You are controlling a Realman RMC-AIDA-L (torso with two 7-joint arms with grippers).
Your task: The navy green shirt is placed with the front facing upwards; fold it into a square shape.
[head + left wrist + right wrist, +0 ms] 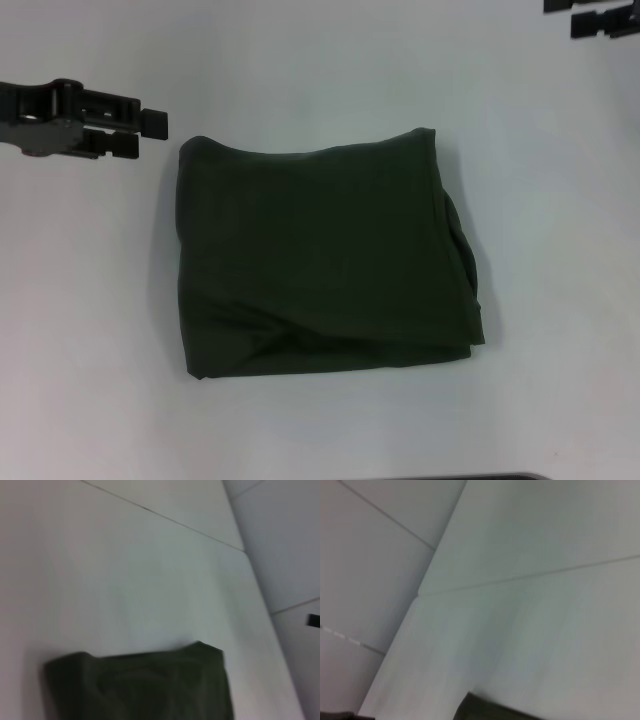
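The navy green shirt (325,265) lies folded into a rough square in the middle of the white table (90,330), plain cloth facing up and layered edges along its right side. No lettering or collar shows. My left gripper (148,134) hovers just off the shirt's far left corner, open and holding nothing. My right gripper (560,14) sits at the far right edge of the head view, away from the shirt, its fingers apart and empty. The left wrist view catches the far edge of the shirt (140,685). In the right wrist view only a corner of the shirt (490,712) shows.
Bare white table surface (560,400) surrounds the folded cloth on all sides. A thin seam (160,515) runs across the tabletop far behind the shirt, and the table's edge (260,585) shows beyond it.
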